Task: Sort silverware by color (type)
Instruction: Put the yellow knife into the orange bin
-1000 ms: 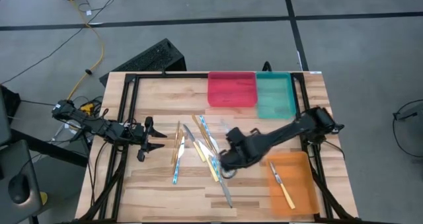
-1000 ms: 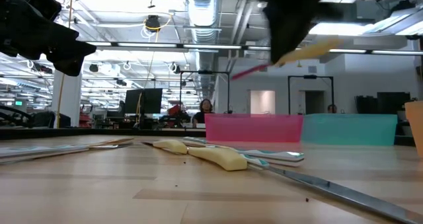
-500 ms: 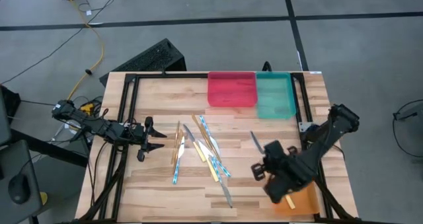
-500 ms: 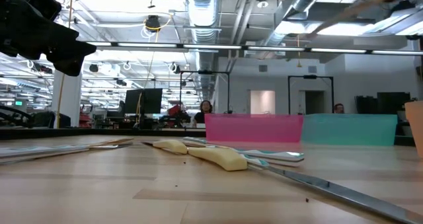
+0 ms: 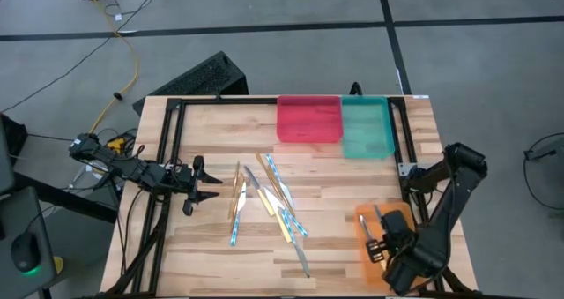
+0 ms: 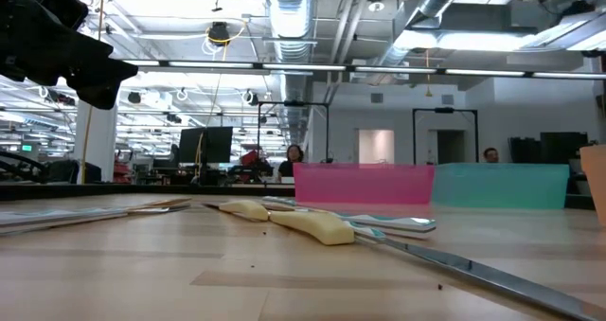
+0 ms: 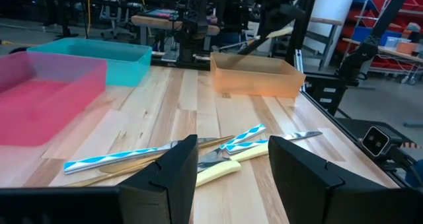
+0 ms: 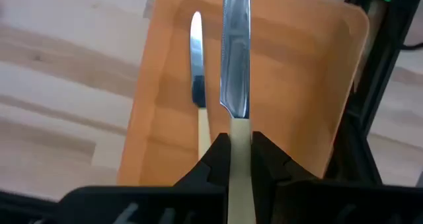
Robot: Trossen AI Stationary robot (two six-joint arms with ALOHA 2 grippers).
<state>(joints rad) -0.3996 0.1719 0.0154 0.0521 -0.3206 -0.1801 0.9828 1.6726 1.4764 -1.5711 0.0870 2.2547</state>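
Silverware (image 5: 264,200) lies in a loose heap on the wooden table (image 5: 203,255), left of its middle: yellow-handled knives, blue-striped pieces and thin tan sticks, crossing and touching one another. Along the table's far edge a red tray (image 5: 308,120) and a teal tray (image 5: 367,128) stand side by side, touching. An orange tray (image 8: 317,72) sits at the near right corner, and over it hangs the right gripper (image 8: 232,159), its fingers closed tight on the pale yellow handle of a knife (image 8: 236,49), whose metal blade points out over the tray. A second knife (image 8: 196,59) lies flat on the tray's floor, just beside the held one in the wrist view. The left gripper (image 5: 201,184) waits near the table's left edge, just left of the heap, its two dark fingers (image 7: 173,178) part open with nothing between them. Seen level across the table, a long metal blade is the nearest piece of the heap.
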